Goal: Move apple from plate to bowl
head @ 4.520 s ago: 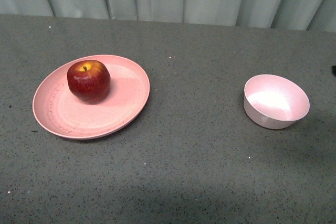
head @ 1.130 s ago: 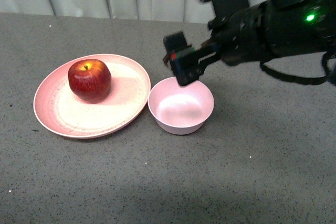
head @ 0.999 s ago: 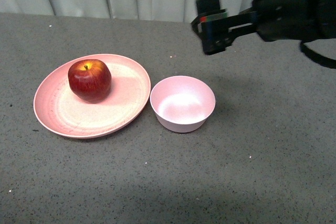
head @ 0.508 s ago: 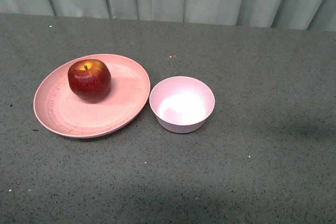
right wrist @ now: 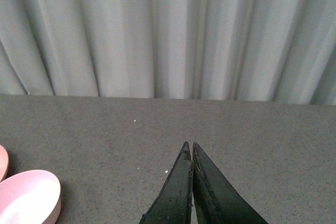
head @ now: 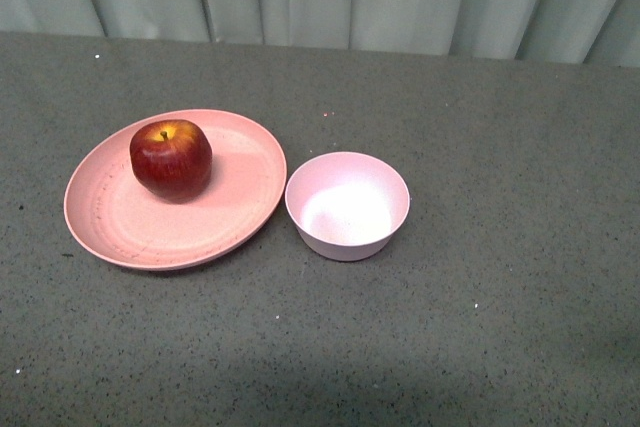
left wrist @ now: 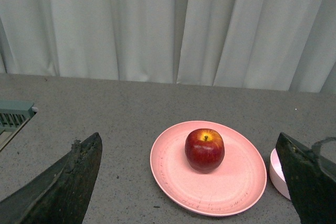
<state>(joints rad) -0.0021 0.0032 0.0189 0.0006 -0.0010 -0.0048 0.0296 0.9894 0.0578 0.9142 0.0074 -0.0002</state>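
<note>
We find the apple [head: 170, 157] stem up on the far part of the plate [head: 235, 215]. The bowl [head: 347, 239] stands empty just beside the plate's right rim on the table [head: 500, 327]; we cannot tell whether the two touch. Neither arm shows in the front view. The left end effector [left wrist: 188, 139] is spread wide and holds nothing, well short of the apple, which sits framed between its fingers. The right end effector [right wrist: 190, 148] is pressed together, also empty.

We see three risks:
- **Slip:** the apple is round and glossy, so an off-centre pinch could squeeze it out and send it rolling across the plate or onto the table.
- **Knock:** fingers that come in too low could catch the shallow rim and shove the plate into the bowl.
- **Missed drop:** the bowl is only moderately wider than the apple, so an off-centre release could strike its rim and tip it.
</note>
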